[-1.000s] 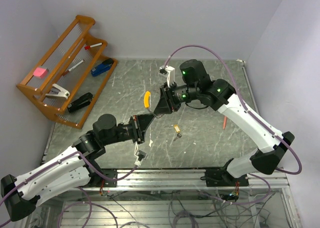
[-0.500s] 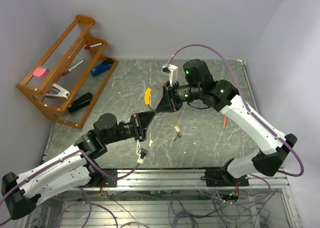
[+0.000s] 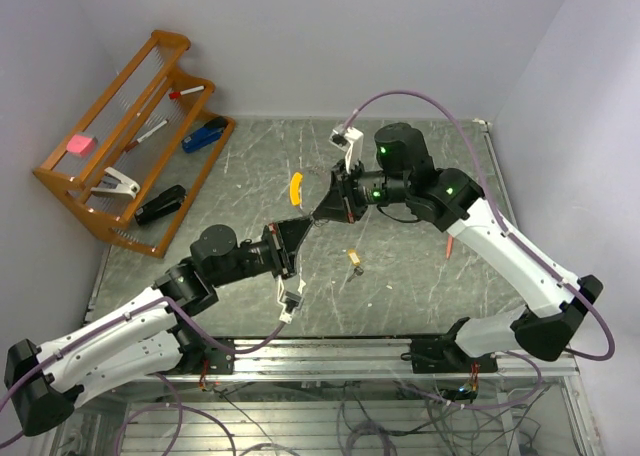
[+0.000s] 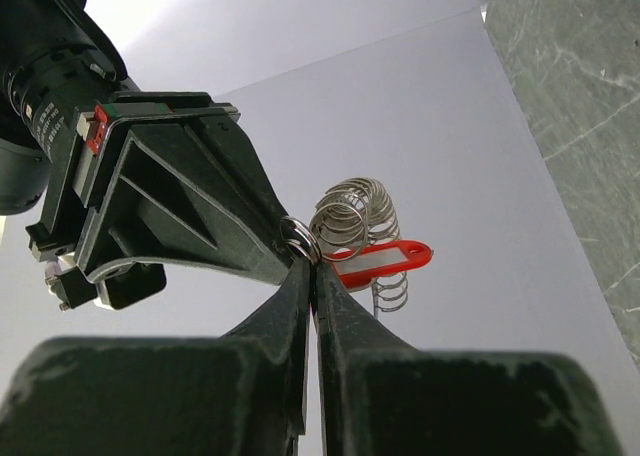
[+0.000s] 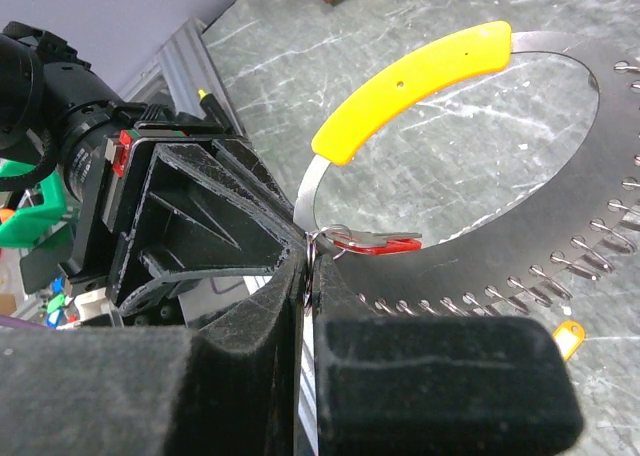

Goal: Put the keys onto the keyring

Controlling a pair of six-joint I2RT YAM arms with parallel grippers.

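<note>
My two grippers meet tip to tip above the middle of the table. My right gripper (image 3: 322, 215) (image 5: 309, 268) is shut on a small split ring beside the keyring, whose yellow tag (image 3: 295, 193) (image 5: 415, 76) curves up and to the left. My left gripper (image 3: 303, 226) (image 4: 313, 268) is shut on the small split ring (image 4: 300, 238) of the red-headed key (image 4: 385, 261) (image 5: 378, 242), right at the right gripper's tip. The silvery coil (image 4: 355, 214) hangs just behind. The brass key (image 3: 353, 261) lies on the table below the grippers, apart from both.
A wooden rack (image 3: 120, 136) at the far left holds staplers, pens and a pink block. A thin red stick (image 3: 450, 246) lies on the table near the right arm. The table's metal rail (image 3: 400, 346) runs along the near edge.
Both grippers have drifted slightly up and to the right, tips still together. The right wrist has shifted to the right. The brass key has not moved.
</note>
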